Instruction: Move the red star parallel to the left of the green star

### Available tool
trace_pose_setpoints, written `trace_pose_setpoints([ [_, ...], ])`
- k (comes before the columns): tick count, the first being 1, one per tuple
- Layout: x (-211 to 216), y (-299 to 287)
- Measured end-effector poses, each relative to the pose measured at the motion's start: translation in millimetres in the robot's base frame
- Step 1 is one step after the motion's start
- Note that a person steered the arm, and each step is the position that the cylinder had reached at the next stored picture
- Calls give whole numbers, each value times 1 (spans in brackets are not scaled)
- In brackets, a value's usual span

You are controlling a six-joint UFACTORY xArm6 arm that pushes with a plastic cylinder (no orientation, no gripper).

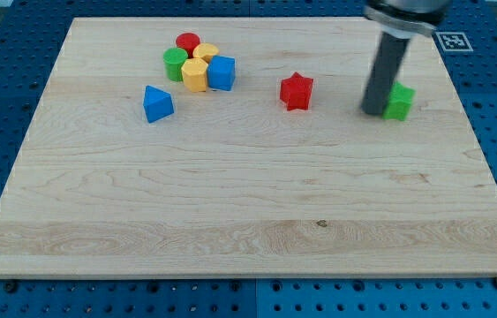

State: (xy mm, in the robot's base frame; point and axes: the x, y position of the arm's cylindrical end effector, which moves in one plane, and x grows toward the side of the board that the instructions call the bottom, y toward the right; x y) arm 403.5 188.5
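Note:
The red star lies on the wooden board a little right of centre, near the view's top. The green star lies further right, at about the same height, partly hidden by my rod. My tip rests right against the green star's left side, well to the right of the red star.
A cluster near the view's top left holds a red cylinder, a green cylinder, two yellow blocks and a blue cube. A blue triangular block lies below and left of the cluster.

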Motion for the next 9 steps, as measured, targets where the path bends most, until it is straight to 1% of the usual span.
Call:
trace_pose_setpoints([
  [1,6,46],
  [2,11,28],
  [3,20,-56],
  [4,21,-156],
  [5,16,-216],
  [6,-9,-218],
  [7,-24,-208],
  [8,-34,-198],
  [9,-35,-165],
])
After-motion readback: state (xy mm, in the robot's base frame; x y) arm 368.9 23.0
